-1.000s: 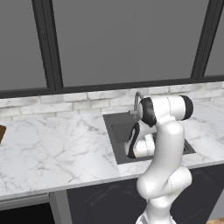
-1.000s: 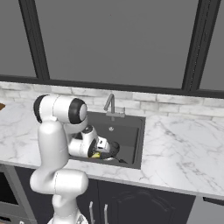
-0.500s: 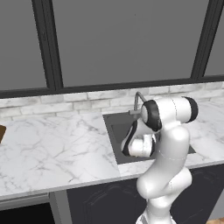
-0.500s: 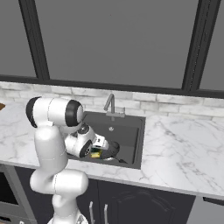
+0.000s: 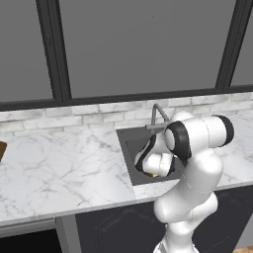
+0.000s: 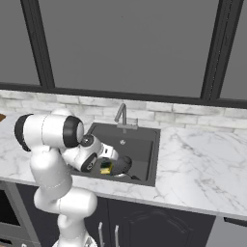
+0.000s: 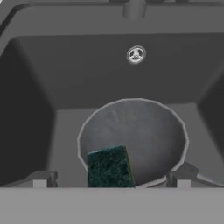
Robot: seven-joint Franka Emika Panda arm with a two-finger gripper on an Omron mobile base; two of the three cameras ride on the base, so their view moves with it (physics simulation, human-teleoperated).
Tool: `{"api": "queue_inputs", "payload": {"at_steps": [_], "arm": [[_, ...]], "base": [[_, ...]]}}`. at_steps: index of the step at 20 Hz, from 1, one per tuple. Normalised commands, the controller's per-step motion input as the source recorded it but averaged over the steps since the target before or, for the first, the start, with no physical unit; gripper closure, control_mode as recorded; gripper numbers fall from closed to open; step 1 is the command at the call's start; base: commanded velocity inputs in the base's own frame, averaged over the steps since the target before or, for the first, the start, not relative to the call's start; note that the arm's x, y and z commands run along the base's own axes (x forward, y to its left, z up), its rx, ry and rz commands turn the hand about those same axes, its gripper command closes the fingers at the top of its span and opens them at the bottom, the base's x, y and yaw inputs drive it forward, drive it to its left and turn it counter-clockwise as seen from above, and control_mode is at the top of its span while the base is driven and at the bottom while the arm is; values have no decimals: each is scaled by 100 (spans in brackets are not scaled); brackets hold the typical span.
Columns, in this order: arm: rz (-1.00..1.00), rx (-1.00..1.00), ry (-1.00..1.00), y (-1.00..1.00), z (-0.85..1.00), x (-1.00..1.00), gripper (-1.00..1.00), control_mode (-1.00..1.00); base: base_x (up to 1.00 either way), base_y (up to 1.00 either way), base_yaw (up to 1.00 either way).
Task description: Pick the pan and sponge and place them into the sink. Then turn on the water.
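Note:
The dark grey sink [image 7: 35, 87] has a round silver drain [image 7: 136, 54] on its floor. The round pan [image 7: 140, 131] lies flat in the basin on the near side of the drain. The sponge [image 7: 109, 168] rests green side up inside the pan, against its near rim. My gripper [image 7: 111, 180] hangs open just above it, one fingertip [image 7: 40, 179] on each side and well clear of the sponge. In the right base view the sponge [image 6: 105, 169] shows yellow beside my hand, low in the sink [image 6: 142, 140]. The water is out of view; no stream falls from the faucet [image 6: 122, 116].
The grey gooseneck faucet [image 5: 158, 112] stands at the back rim of the sink [image 5: 129, 143]. White marble counter [image 5: 59, 168] runs to both sides, with a tiled backsplash and dark windows behind. My own forearm crosses the front of the basin.
The arm's upper joints have swung a little sideways while the hand has risen away from the sponge. The sponge and pan have not moved. The jaws remain wide apart.

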Motion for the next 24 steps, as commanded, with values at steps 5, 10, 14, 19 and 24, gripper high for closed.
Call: {"api": "queue_inputs", "payload": {"at_steps": [5,10,14,19,24], "arm": [[-1,2,-7,-7,32,-20,-100,-100],[-1,7,1,-11,30,-31,-100,-100],[-2,9,5,-14,30,-30,-100,-100],[-2,9,4,-9,25,-35,-100,-100],[0,7,1,1,16,-51,-100,-100]], "base": [[0,0,0],[0,0,0],[0,0,0],[0,0,0],[0,0,0]]}}
